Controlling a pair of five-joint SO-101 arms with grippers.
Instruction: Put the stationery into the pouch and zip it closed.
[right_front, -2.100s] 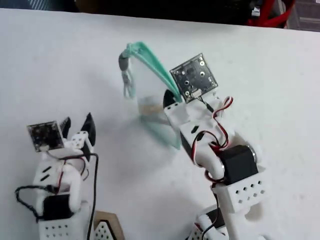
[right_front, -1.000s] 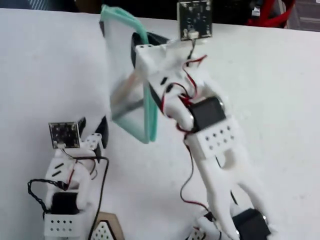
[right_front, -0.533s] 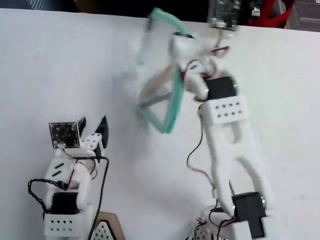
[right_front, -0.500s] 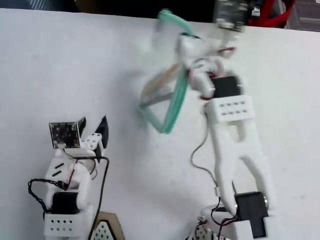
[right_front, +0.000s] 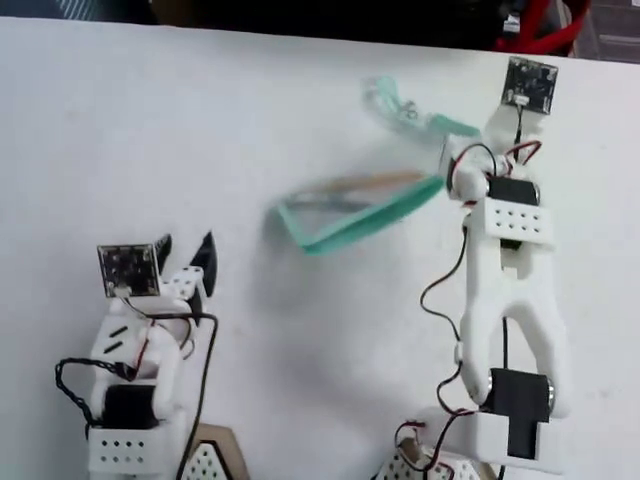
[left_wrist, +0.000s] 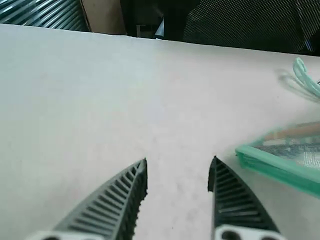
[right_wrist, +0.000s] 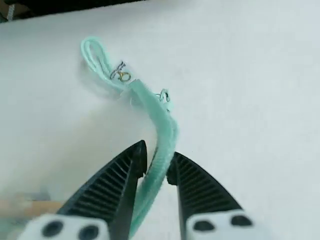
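The right gripper (right_wrist: 156, 155) is swinging the one pouch (right_front: 355, 212) down from upright, so it is now lying flatter at the far middle of the table (right_front: 130, 120), with the claw pinching its green edge. Inside, what may be one pencil (right_front: 365, 183) is showing. The left gripper (left_wrist: 179, 162) is sitting near left, spread wide, well apart from the pouch.

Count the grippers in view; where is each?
2. The left gripper is open and empty at the near left of the table; the right gripper is shut on the green edge of the pouch, far right.
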